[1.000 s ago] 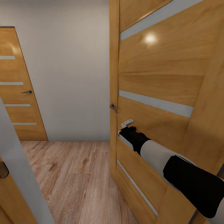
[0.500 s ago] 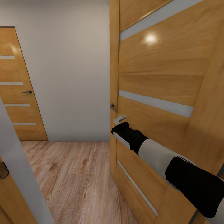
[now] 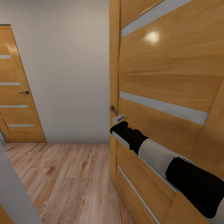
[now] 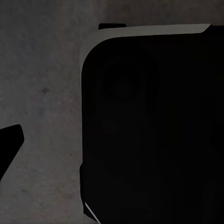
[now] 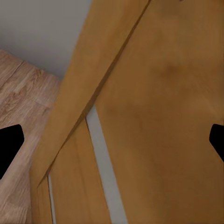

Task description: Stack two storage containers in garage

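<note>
The robot stands in a hallway with a light wood plank floor [image 3: 68,183] and a plain grey-white wall [image 3: 68,71]. Neither storage container can be located from these pictures, so their position relative to the robot cannot be stated; the robot is judged to be in transit, working a door.

The governing relation: the right tool [image 3: 119,118] sits against the free edge of the near wooden door [image 3: 161,77], just below and beside its small metal lever handle [image 3: 113,109]. The right arm [image 3: 155,155] reaches forward and to the left across the door's face, so the handle lies slightly up and to the left of the tool tip. The door panel stands ajar, its edge facing the hallway. The right arm is plainly the nearer one to the handle.

In the right wrist view the two dark fingertips [image 5: 9,144] sit at opposite edges of the frame, set wide apart, with nothing between them but the door face and one of its pale inlaid strips [image 5: 105,163].

The left wrist view is dark, showing a black rounded body over speckled grey; the left tool's state cannot be told.

A second closed wooden door [image 3: 15,90] stands well apart on the far left.

Judgement: the next move calls for a small shift toward the handle or a push on the door edge.
</note>
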